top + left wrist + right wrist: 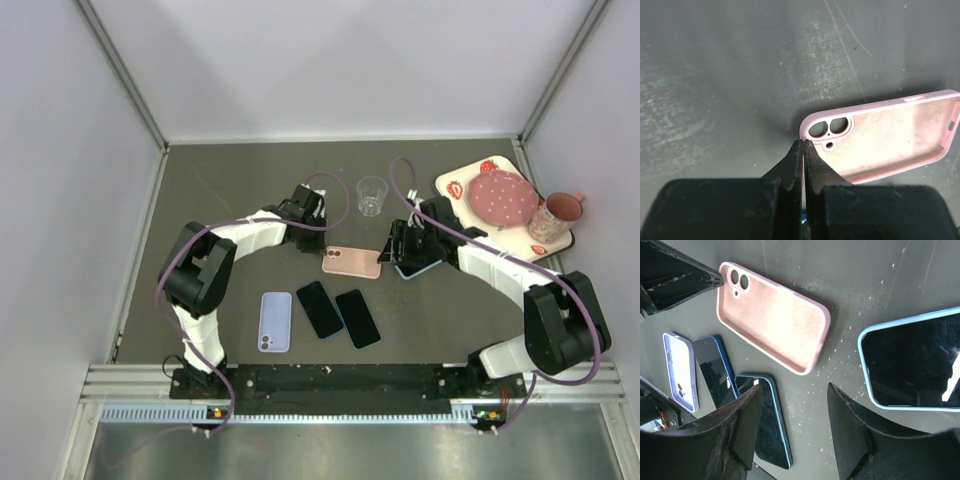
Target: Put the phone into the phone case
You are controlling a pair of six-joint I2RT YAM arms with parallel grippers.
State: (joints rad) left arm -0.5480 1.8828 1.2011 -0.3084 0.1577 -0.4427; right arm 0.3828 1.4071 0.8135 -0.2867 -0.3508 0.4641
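The pink phone case [351,262] lies open side up in the middle of the table, also seen in the left wrist view [890,140] and the right wrist view [772,315]. My left gripper [803,143] is shut with nothing between its fingers, its tips touching the case's corner by the camera cutout. A phone with a light blue edge [912,365] lies screen up just right of the case. My right gripper [795,390] hangs open over bare table between the case and that phone [418,268].
Near the front lie a lavender case [275,321] and two dark phones [320,308] [357,318]. A clear cup [371,195] stands behind the pink case. At the back right a strawberry tray [455,185] carries a pink plate [503,199] and a pink cup [556,215].
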